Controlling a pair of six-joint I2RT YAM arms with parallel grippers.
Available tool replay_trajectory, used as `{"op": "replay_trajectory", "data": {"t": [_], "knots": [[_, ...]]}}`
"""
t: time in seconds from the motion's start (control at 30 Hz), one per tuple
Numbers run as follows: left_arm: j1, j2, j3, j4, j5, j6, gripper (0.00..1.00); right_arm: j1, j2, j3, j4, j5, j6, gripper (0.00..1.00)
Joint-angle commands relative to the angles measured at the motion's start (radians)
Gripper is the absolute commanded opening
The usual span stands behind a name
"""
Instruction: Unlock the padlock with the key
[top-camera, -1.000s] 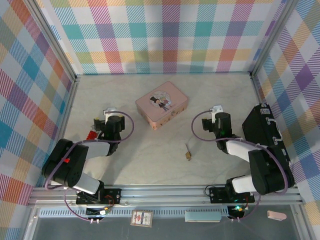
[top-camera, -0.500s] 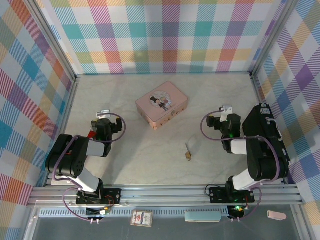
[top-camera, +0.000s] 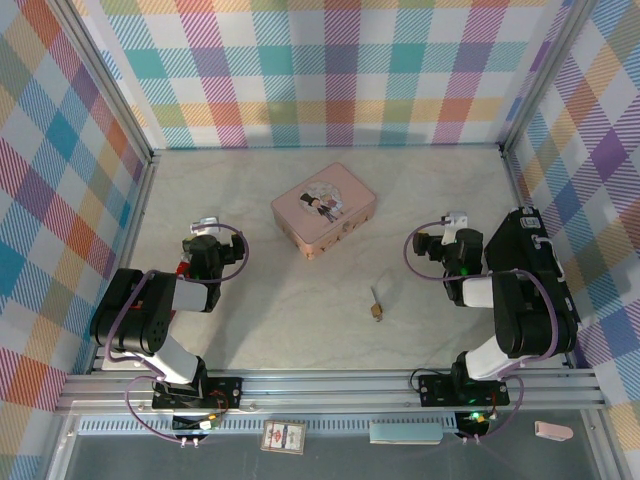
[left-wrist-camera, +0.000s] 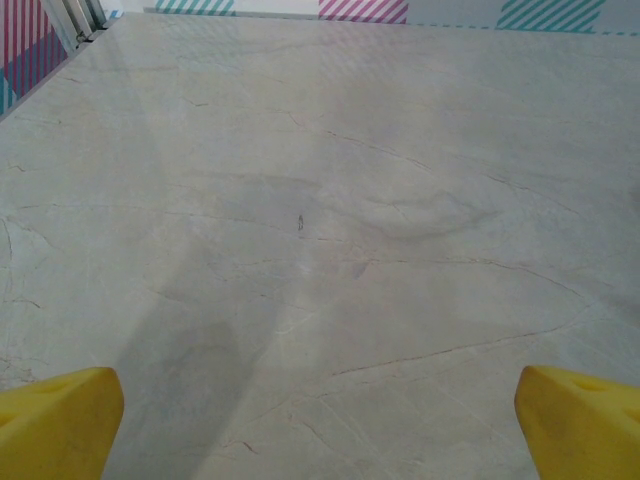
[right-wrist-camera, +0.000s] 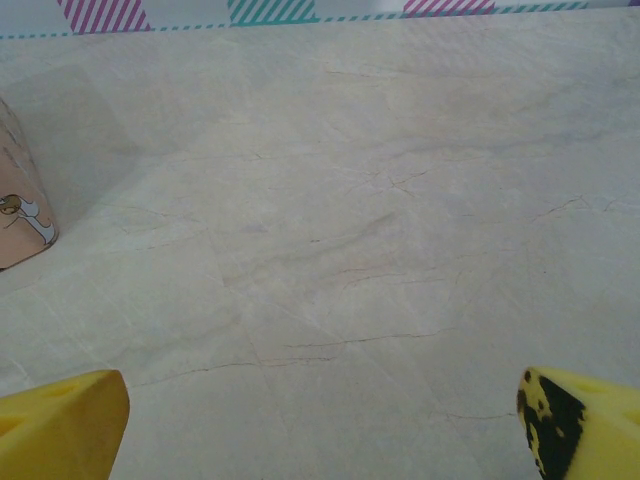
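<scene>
Left fingers wide apart, empty, over bare surface. Right fingers wide apart too, empty. Padlock lies on the surface between the arms, nearer the right one, apart from the pink tin. Thin grey piece at the padlock's far end, too small to identify.

Black arms with white link covers, looped purple cables and yellow fingertips, one smudged black

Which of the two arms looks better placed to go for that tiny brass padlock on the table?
The right one, probably. From above, the padlock lies much nearer the right claw than the left claw, which sits far over on the other side. Both claws are open and empty.
</scene>
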Motion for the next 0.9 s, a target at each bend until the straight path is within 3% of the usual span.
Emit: {"op": "replay_trajectory", "data": {"t": [0.0, 0.87], "knots": [[0.005, -0.002, 0.015, 0.000, 0.011, -0.009, 1.00, -0.005, 0.001, 0.015, 0.022, -0.010, 0.016, 0.99], [0.005, -0.002, 0.014, 0.000, 0.012, -0.010, 1.00, -0.006, 0.001, 0.014, 0.025, -0.003, 0.018, 0.99]]}}
